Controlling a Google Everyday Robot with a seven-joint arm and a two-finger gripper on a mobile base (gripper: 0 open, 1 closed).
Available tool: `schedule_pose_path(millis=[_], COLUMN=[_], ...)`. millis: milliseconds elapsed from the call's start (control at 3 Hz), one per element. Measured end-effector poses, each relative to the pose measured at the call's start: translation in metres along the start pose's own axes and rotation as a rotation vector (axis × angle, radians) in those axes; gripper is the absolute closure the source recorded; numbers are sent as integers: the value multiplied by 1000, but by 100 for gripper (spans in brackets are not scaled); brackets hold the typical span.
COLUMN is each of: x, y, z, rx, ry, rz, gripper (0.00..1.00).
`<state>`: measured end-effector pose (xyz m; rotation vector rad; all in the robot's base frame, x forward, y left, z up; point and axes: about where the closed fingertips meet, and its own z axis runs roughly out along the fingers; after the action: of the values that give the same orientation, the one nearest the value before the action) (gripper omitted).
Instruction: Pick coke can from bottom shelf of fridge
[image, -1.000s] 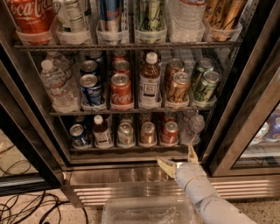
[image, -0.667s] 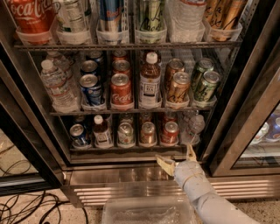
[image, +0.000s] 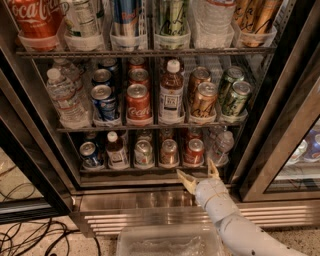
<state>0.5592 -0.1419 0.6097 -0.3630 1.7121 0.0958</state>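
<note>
– Camera view: where was the coke can?
– In a clear lane tray on the bottom shelf of the fridge, beside a water bottle. The gripper hung just below, fingers apart.

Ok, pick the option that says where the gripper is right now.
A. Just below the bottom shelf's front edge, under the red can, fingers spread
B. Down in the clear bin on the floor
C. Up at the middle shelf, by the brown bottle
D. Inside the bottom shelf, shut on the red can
A: the gripper sits open just below the front edge of the bottom shelf, with the coke can above it and not touched.
</note>
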Motion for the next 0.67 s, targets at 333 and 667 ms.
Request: schedule_pose_path(millis=[333, 667], x=[-1, -2], y=[-4, -7], z=[11, 18], rx=[12, 25], ry=[-23, -41], rz=[-13, -23], gripper=[31, 34])
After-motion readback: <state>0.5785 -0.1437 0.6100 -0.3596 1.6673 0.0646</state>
